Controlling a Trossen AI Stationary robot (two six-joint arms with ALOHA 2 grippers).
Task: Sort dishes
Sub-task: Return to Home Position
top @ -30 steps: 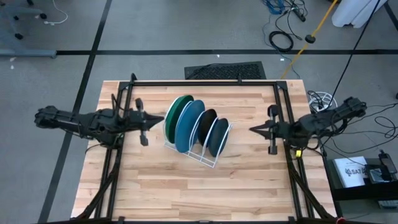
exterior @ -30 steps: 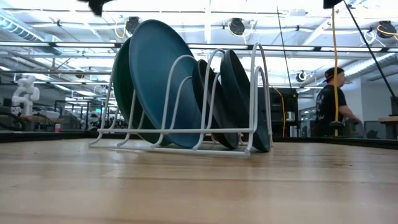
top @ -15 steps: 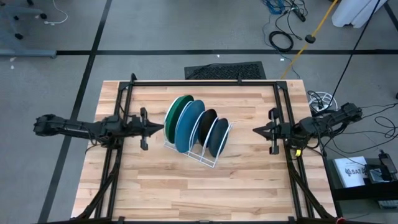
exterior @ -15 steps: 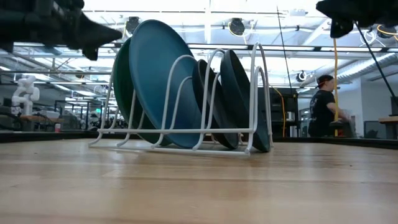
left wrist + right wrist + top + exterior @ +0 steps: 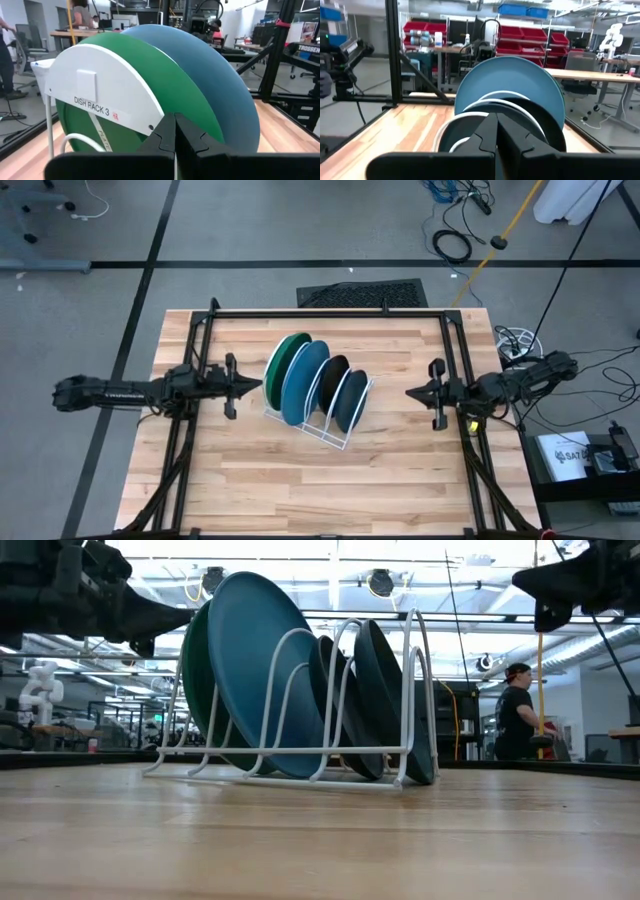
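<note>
Four plates stand on edge in the slots of a white wire rack point(image 5: 335, 442) at the table's middle, leaning on its wires: a green one point(image 5: 283, 358) at the left end, then a blue one point(image 5: 303, 380), a black one point(image 5: 331, 373) and a dark teal one point(image 5: 351, 400). My left gripper point(image 5: 258, 386) is shut and empty, level, pointing at the green plate point(image 5: 150, 80) from the table's left, a little short of it. My right gripper point(image 5: 408, 392) is shut and empty, level, pointing at the teal plate point(image 5: 470, 135) from the right, farther off.
A white label plate point(image 5: 100, 100) on the rack's left end covers part of the green plate. A black frame point(image 5: 330, 313) runs around the table's far and side edges. Bare wood lies in front of the rack point(image 5: 330, 490). A person point(image 5: 515, 715) stands in the room behind.
Both arms have come down from above the low view into it, to about the height of the plates' tops. My left gripper has also shifted slightly toward the table's near edge. Both stay shut. The plates and the rack have not moved.
</note>
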